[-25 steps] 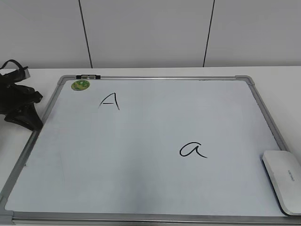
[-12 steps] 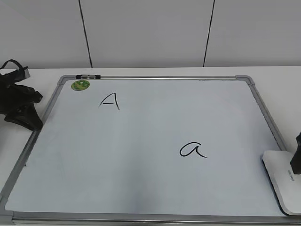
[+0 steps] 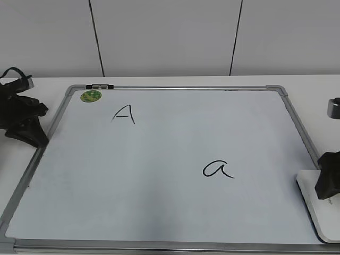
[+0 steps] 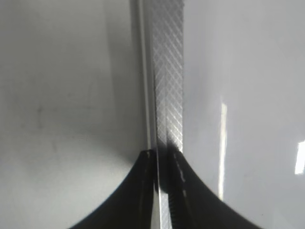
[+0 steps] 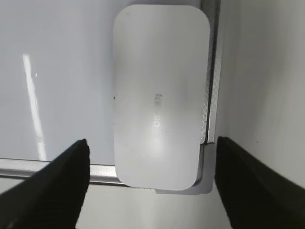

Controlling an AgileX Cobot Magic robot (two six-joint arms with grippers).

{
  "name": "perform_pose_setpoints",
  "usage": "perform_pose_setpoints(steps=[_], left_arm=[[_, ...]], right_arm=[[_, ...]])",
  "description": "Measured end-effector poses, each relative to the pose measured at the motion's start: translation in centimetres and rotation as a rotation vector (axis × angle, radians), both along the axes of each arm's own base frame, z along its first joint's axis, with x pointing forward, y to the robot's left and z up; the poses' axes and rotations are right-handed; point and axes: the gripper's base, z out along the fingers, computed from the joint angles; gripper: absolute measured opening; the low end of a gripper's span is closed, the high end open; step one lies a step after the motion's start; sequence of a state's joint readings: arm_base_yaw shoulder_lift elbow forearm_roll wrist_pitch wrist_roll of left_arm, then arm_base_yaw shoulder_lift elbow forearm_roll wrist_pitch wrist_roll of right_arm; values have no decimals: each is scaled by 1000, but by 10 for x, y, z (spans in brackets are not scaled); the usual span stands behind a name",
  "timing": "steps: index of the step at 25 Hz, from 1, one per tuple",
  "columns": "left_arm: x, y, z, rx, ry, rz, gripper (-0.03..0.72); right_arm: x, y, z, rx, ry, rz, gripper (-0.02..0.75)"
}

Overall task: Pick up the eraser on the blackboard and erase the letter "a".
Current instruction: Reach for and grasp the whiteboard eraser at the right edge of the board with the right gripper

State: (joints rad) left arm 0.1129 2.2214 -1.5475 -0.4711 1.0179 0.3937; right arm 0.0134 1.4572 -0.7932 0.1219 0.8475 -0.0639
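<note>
- Right claw (image 5: 151, 191): spread wide apart, gripping nothing, one finger on each side of the eraser (image 5: 159, 95); seen at the right edge of the outside view as a dark shape (image 3: 329, 182) over the eraser's far end.
- Left claw (image 3: 24, 119): parked at the board's left frame, well apart from the right claw; fingers closed together, tips over the metal frame strip (image 4: 167, 86) in the left wrist view, clamped on nothing.
- One eraser (image 3: 319, 204): white, rounded rectangle, lying flat right below the right claw, at the near right corner of the board (image 3: 159, 207); small grey lettering on its top.
- Eraser's long axis: running along the board's right frame, from the near corner away toward the far side; one long edge resting over the frame, short end over the grey corner cap (image 5: 202, 179).
- One board, silver frame, one round green sticker (image 3: 91, 96) near the far left corner.
- Two black marker letters: one small "a" (image 3: 218, 169), left of the right claw and near it; one capital "A" (image 3: 123, 113), farther left and farther back, nearer the left claw.
</note>
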Motion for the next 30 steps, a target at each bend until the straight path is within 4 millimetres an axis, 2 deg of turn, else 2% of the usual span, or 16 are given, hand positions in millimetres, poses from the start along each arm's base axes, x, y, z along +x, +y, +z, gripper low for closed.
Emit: perform_pose_setpoints(steps=[9,20,30], left_arm=[[0,0,0,0,0,0,50],[0,0,0,0,0,0,50],[0,0,0,0,0,0,50]], right_arm=[[12,0,-22,-6,39,-4,608],[15,-1,-24,-10,21,-1,608],[17,0,-33,-5,49,-7,608]])
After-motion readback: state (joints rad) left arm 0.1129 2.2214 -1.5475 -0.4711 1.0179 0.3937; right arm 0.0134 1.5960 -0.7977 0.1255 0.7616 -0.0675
